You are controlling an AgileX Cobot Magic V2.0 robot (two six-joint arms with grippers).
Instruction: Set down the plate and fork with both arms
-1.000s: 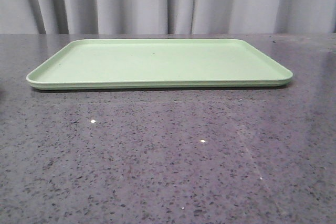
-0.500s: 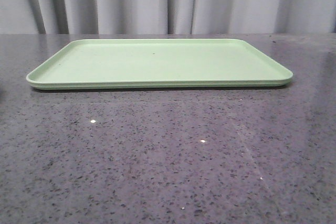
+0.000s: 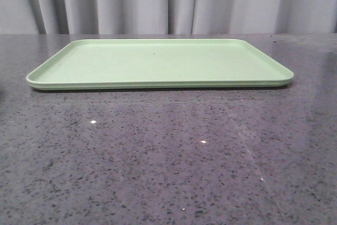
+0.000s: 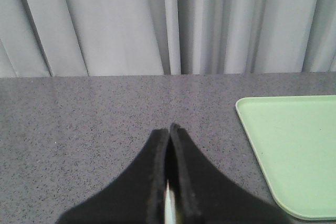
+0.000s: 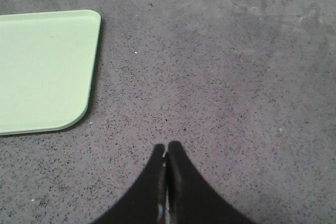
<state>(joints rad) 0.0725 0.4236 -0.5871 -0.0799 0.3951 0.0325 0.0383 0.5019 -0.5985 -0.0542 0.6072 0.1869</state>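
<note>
While both tools [image 4: 169,129] [image 5: 167,146] sit pinched together, tray [image 3: 158,61] corners run off-frame in both wrist views.

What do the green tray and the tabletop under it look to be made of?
The tray looks like moulded plastic with a matte finish: even pale green, thin raised rim, rounded corners, no glare. The tabletop looks like polished stone or a stone-look composite: dark grey with fine black and white speckles, and it mirrors the curtain faintly. Which of the two cannot be told.

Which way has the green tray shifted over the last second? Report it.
No, it has not shifted. In the front view the green tray keeps its corners at the same spots on the speckled table and against the curtain folds behind.
</note>
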